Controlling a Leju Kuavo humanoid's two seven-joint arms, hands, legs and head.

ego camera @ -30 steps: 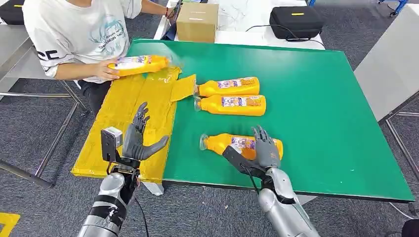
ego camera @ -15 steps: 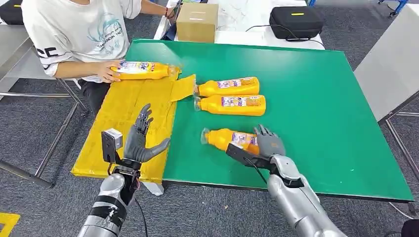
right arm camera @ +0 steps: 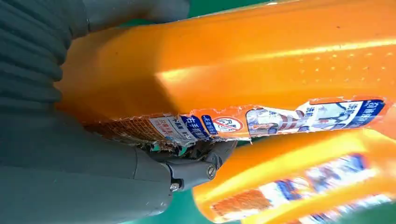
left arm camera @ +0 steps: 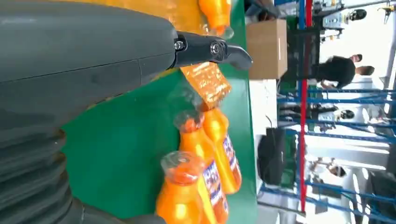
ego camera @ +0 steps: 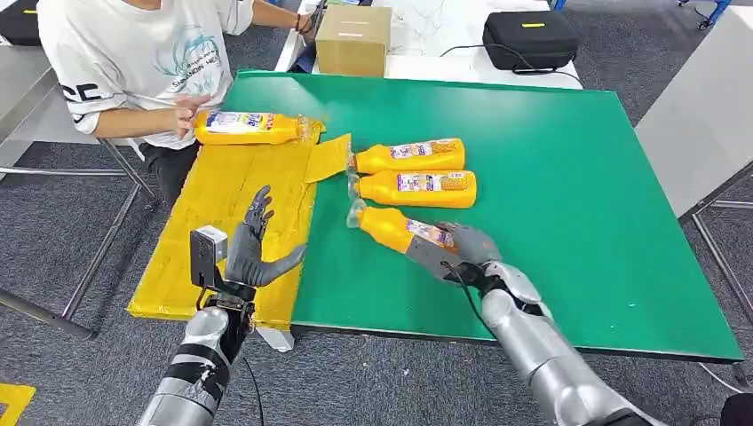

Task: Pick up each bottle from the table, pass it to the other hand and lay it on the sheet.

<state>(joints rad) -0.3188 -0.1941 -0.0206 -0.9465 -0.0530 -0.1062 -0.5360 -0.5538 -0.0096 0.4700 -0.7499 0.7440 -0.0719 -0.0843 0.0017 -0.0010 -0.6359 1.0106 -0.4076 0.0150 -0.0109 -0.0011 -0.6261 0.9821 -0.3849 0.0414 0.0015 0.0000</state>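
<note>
Gripping the nearest bottle (ego camera: pixel 401 229) around its back half, the right hand (ego camera: pixel 462 253) is wrapping its fingers over the label, and the bottle is pointing its clear cap toward the yellow sheet (ego camera: pixel 229 220). From the right wrist camera the same bottle (right arm camera: pixel 261 70) is filling most of the shot, with a finger at the torn label edge, so that hand is definitely closed on it. I can't really tell whether the bottle is lifted or just resting on the green table (ego camera: pixel 568 177).

Two more bottles (ego camera: pixel 410 156) (ego camera: pixel 417 188) are lying side by side on the table just beyond it, caps facing the sheet too. The near one of that pair is sitting just beside the cap of the held bottle.

The left hand (ego camera: pixel 253 253) is hanging over the near part of the sheet, fingers spread apart and holding nothing.

A fourth bottle (ego camera: pixel 249 128) is lying across the far end of the sheet, and a person (ego camera: pixel 133 62) in a white shirt is sitting right there with a hand (ego camera: pixel 186 114) by its base. A cardboard box (ego camera: pixel 353 40) and a black case (ego camera: pixel 531 39) are sitting past the far edge of the table.
</note>
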